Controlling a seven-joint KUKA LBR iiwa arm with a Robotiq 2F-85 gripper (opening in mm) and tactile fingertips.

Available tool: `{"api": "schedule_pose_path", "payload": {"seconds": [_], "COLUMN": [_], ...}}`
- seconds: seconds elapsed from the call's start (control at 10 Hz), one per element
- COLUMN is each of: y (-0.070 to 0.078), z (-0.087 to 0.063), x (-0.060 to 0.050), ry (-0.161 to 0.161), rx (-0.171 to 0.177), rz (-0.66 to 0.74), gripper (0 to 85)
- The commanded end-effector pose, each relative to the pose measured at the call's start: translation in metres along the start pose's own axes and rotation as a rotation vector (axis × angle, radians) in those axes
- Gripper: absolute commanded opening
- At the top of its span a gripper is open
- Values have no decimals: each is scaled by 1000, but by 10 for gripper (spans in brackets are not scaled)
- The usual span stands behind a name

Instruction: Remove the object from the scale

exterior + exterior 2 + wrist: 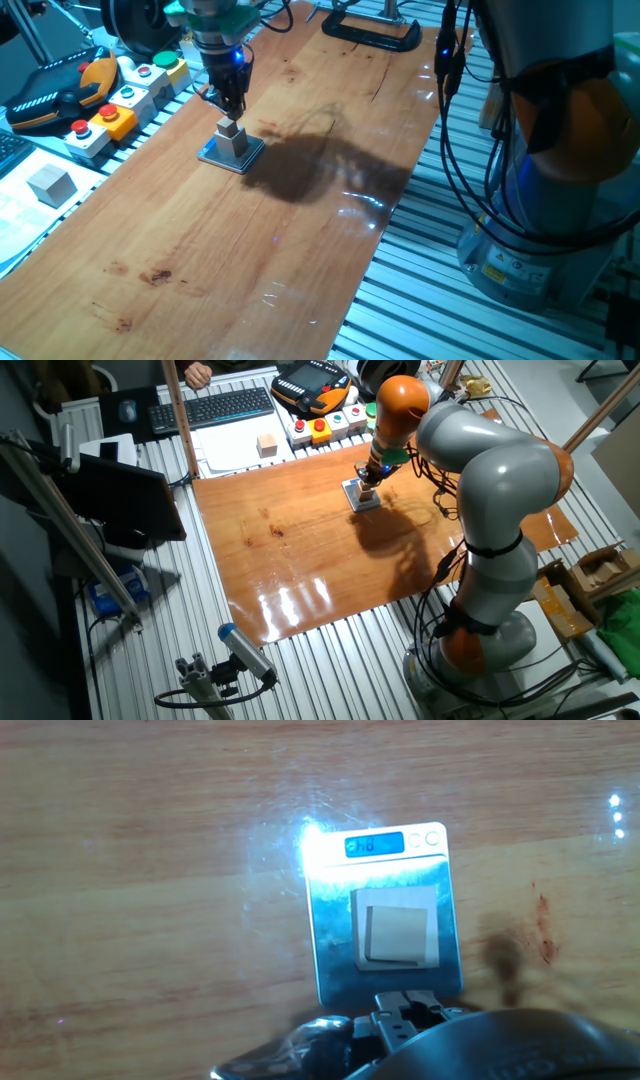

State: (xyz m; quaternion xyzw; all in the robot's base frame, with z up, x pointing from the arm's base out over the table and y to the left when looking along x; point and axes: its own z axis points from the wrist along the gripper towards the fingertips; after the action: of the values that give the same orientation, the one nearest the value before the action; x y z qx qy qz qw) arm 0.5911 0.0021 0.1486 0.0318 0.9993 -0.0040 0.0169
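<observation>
The scale (pixel 214 153) is a thin square pad with a dark top and light blue rim, lying on the wooden board at the far left. A small grey cube (pixel 233 142) sits on a larger grey block on its middle. In the hand view the stack (pixel 397 928) lies on the scale (pixel 335 935), whose blue display (pixel 374 845) is lit. My gripper (pixel 231 116) hangs straight over the cube, tips just above its top, fingers close together and holding nothing. The fingertips (pixel 392 1013) show at the bottom edge of the hand view. The other fixed view shows the gripper (pixel 367 478) over the scale (pixel 362 499).
Button boxes (pixel 130 95) with red, green and orange buttons line the board's left edge, beside an orange teach pendant (pixel 60 95). A second grey cube (pixel 50 185) lies off the board at left. A black clamp (pixel 370 35) holds the far edge. Cables (pixel 450 120) hang at right.
</observation>
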Motion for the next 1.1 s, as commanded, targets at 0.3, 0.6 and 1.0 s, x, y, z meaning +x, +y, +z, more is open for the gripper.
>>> {"api": "schedule_pose_path", "payload": {"seconds": [0.3, 0.6, 1.0], "y": [0, 2, 1], "z": [9, 12, 11], "x": [-4, -5, -6], "ry": [3, 0, 3], "rx": [-3, -8, -7], "rz": [-6, -7, -10], "gripper": [7, 7, 7]}}
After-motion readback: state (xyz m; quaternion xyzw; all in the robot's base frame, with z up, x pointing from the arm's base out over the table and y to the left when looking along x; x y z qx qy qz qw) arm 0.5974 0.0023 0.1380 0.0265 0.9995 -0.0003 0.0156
